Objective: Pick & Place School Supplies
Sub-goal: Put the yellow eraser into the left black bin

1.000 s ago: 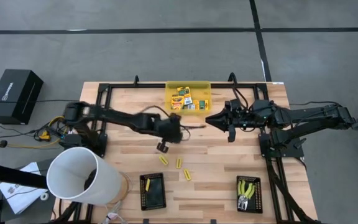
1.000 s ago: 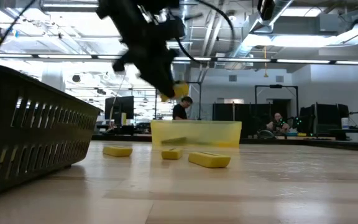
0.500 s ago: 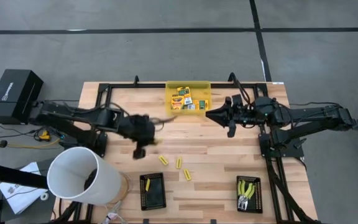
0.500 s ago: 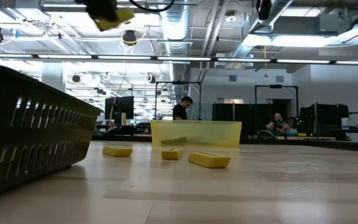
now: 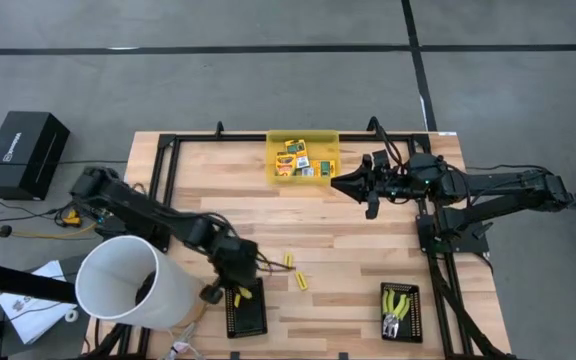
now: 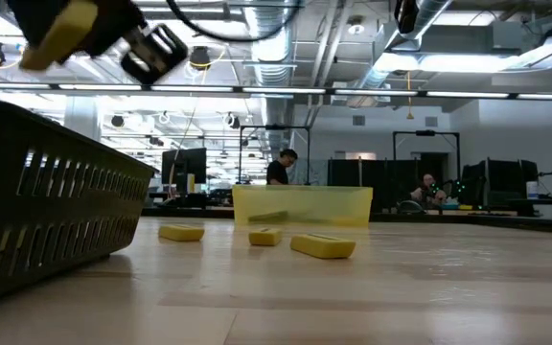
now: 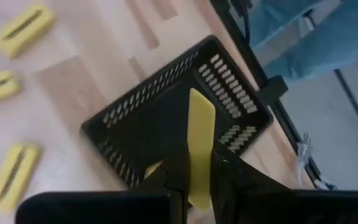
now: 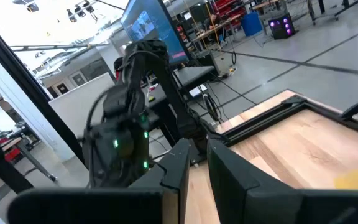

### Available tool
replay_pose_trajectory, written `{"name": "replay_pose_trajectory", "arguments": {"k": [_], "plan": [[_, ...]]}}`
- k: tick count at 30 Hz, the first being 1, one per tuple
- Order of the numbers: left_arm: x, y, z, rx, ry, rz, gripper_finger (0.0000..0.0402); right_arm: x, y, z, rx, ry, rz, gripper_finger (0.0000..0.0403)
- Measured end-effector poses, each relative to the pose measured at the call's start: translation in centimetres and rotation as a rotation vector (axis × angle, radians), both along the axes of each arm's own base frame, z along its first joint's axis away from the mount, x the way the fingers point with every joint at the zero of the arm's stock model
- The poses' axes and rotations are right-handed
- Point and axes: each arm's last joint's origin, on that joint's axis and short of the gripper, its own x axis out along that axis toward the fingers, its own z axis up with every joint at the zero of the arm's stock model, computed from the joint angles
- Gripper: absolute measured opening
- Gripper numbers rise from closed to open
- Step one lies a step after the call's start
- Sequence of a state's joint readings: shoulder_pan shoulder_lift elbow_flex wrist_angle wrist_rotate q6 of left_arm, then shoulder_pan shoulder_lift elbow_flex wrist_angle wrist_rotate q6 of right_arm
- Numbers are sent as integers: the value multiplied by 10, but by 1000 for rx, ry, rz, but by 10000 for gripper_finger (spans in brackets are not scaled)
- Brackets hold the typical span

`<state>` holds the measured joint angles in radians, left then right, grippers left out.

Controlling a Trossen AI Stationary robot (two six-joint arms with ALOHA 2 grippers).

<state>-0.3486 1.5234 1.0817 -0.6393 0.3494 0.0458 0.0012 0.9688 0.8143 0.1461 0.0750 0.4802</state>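
We see the left gripper (image 7: 196, 167) clamped on a yellow stick (image 7: 200, 137) over the left black tray (image 5: 247, 312) at the table's front edge, its long axis running straight out from the fingers, its rear end hidden between them. The right gripper (image 5: 340, 185) waits beside the yellow bin (image 5: 303, 138), fingers narrow, nothing held.

two dark, slender jointed arms are seen, the left arm (image 5: 158, 215) and the right arm (image 5: 488, 185), each fitted with flat black fingers (image 7: 178, 171); thin black cables are looped along the segments.
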Motion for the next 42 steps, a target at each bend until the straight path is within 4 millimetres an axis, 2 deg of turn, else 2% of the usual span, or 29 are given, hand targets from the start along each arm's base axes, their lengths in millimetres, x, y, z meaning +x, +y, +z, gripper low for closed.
{"name": "replay_pose_trajectory", "arguments": {"k": [5, 12, 19, 23, 27, 33, 38, 42], "plan": [[17, -14, -28, -77, 38, -89, 26, 0, 5, -1, 15, 14, 22, 52], [31, -21, -47, -117, 12, -129, 33, 0, 10, -5, 16, 54, 45, 52], [33, -17, -51, -92, 33, -77, 135, -1, 10, -8, 15, 82, 45, 52], [35, -11, -51, -96, 57, -32, 177, -1, 9, -8, 15, 85, 42, 52], [34, 0, -45, -93, 93, 61, 194, -1, 9, -8, 7, 86, 43, 52], [34, 28, -21, 45, -52, 189, 185, 0, 9, -8, -11, 79, 43, 52], [36, 61, -13, 77, -82, 264, 160, 0, 9, -5, -10, 48, 43, 52], [37, 85, -15, 113, -82, 285, 107, 0, 9, -4, -10, 44, 42, 52]]}}
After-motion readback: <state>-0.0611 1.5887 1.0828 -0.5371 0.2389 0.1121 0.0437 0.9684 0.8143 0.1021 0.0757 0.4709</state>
